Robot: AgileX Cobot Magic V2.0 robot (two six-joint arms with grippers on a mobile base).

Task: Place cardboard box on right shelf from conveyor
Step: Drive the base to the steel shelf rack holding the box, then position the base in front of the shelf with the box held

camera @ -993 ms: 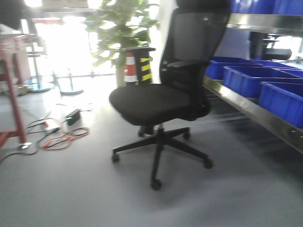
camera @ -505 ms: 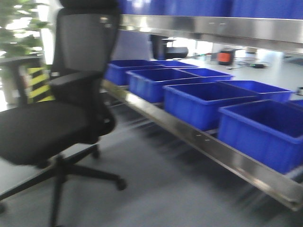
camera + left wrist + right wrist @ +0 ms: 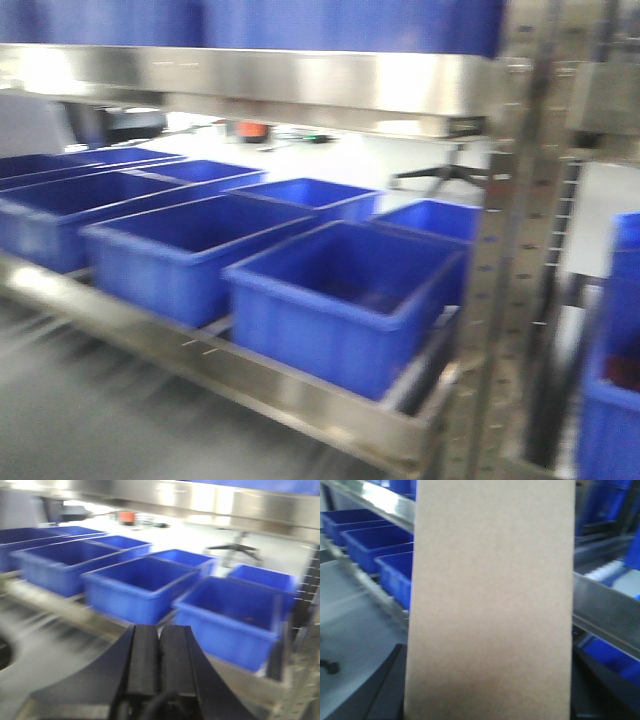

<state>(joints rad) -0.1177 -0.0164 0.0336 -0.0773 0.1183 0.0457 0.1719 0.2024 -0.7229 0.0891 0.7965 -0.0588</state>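
Note:
The tan cardboard box [image 3: 490,595] fills the middle of the right wrist view, upright. My right gripper [image 3: 487,695] is shut on it, with a dark finger [image 3: 382,690] showing on each side of its lower part. Behind the box, a stainless-steel shelf lip [image 3: 607,612] runs off to the right. In the front view, the shelving to the right of the perforated upright [image 3: 500,280] is only a blurred strip [image 3: 605,100], so I cannot tell the right shelf's surface. My left gripper [image 3: 160,635] is shut on nothing, facing the blue bins. The conveyor is out of view.
Several blue plastic bins [image 3: 340,290] stand in a row on a low steel shelf [image 3: 250,385], with another steel shelf lip [image 3: 300,80] above them. A further blue bin [image 3: 615,400] sits at the right edge. Grey floor [image 3: 90,420] lies at the lower left.
The front view has swept to the right. The office chair and plant have left the frame, and the shelving with blue bins and the perforated upright now fill it. The picture is blurred by motion.

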